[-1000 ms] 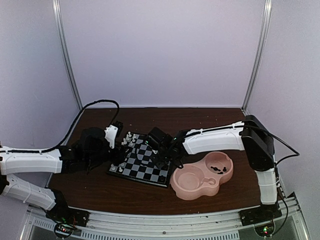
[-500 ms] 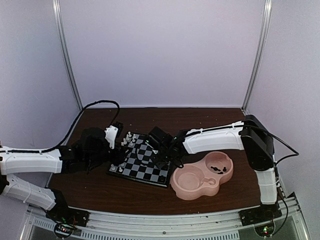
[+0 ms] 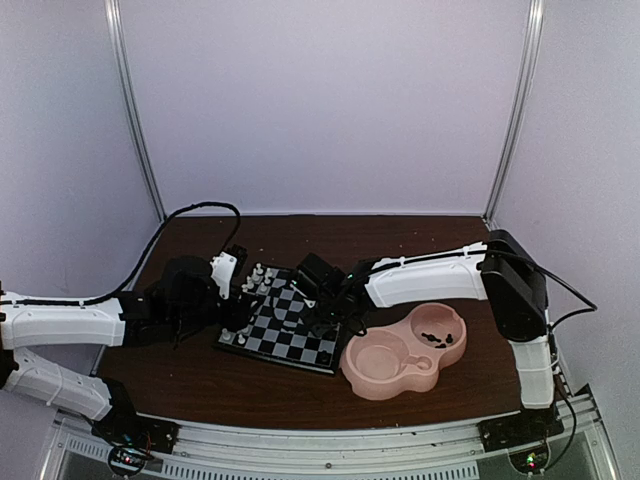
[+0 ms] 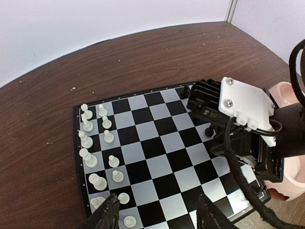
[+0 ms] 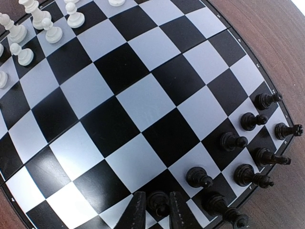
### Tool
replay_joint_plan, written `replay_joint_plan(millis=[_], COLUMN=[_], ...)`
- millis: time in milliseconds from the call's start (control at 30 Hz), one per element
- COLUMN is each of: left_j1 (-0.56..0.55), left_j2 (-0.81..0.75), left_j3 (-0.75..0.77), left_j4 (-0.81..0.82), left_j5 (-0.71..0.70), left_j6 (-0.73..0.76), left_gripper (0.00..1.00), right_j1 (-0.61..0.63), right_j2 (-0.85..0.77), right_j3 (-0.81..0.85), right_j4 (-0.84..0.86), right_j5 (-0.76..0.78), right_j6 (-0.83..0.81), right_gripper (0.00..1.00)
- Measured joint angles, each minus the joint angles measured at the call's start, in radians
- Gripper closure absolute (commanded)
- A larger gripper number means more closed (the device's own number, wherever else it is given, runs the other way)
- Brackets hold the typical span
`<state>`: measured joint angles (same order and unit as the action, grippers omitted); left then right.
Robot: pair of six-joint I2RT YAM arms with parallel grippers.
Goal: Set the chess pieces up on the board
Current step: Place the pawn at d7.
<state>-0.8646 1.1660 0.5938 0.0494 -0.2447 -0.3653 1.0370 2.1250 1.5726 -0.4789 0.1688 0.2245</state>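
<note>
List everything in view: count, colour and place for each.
table: one, dark brown, under everything
board: one, black and pale checks, mid-table
white chess pieces: about a dozen, white, two rows along the board edge by the left arm
black chess pieces: about ten, black, opposite board edge
loose black pieces: several, black, dish's right-hand bowl
dish: one, pink, double-bowl, right of the board
left gripper: one, black, open, over the white edge
right gripper: one, black, fingers flanking a black piece

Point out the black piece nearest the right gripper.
The black piece standing between the fingers of the right gripper; the other black pieces stand clear of those fingers.
</note>
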Motion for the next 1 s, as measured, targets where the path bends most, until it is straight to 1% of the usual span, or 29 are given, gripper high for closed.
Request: replay_joint_plan(millis=[500,867,1000], left_j1=[0.000,0.000,0.000], left_j2=[0.001,0.001,0.001], left_j3=[0.000,0.000,0.000], left_j4=[-0.016,-0.017,-0.018], left_j5=[0.006,0.005,0.005], left_j6=[0.000,0.001,0.001], left_gripper=[0.44,0.44,0.44], right_j1=[0.000,0.002,0.002], right_j2=[-0.020,-0.178,-0.267], right_j3=[-0.006,-0.073,-0.135], right_j4=[0.002,0.010,0.028], right_j5=[0.000,0.005,0.027], right_j6=[0.002,-0.010,-0.011], right_gripper=[0.71,0.70,0.70])
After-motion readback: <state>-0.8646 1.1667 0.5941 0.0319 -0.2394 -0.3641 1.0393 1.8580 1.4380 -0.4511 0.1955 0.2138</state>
